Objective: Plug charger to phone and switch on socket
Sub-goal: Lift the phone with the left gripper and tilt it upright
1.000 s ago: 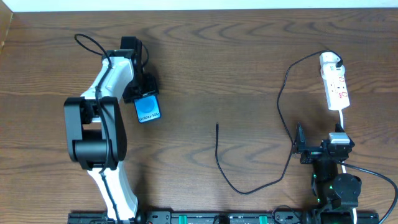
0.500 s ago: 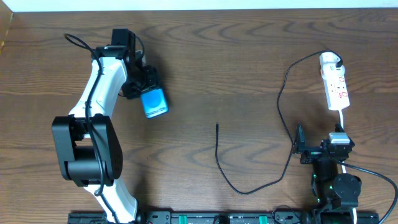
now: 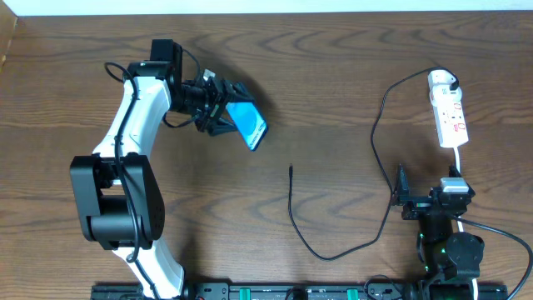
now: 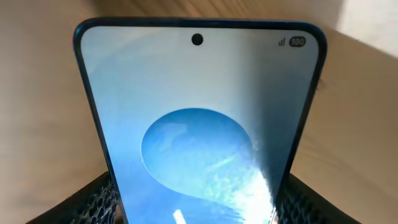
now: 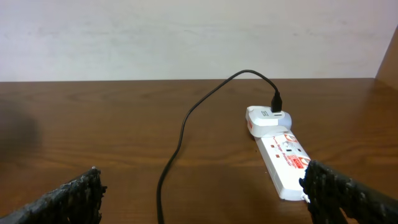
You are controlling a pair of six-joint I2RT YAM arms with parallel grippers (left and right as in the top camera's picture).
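Note:
My left gripper (image 3: 223, 117) is shut on the phone (image 3: 247, 123), a slim smartphone with a bright blue screen, held above the table left of centre. The phone fills the left wrist view (image 4: 199, 124), clamped between both fingers. The charger, a thin black cable (image 3: 376, 142), runs from its connector tip (image 3: 291, 169) at mid-table to a white plug head (image 3: 441, 81) in the socket (image 3: 450, 117), a white power strip at far right. My right gripper (image 3: 426, 200) is open and empty near the front edge, below the socket. The right wrist view shows the cable (image 5: 186, 118) and the socket (image 5: 283, 158).
The socket's white cord (image 3: 460, 162) runs down toward the right arm base. The table's back edge meets a pale wall (image 5: 186, 37). A black rail (image 3: 275, 292) lies along the front edge.
My left arm has swung the phone to the right and upward, from the far left toward mid-table, tilting it. The right arm, charger and socket have not moved.

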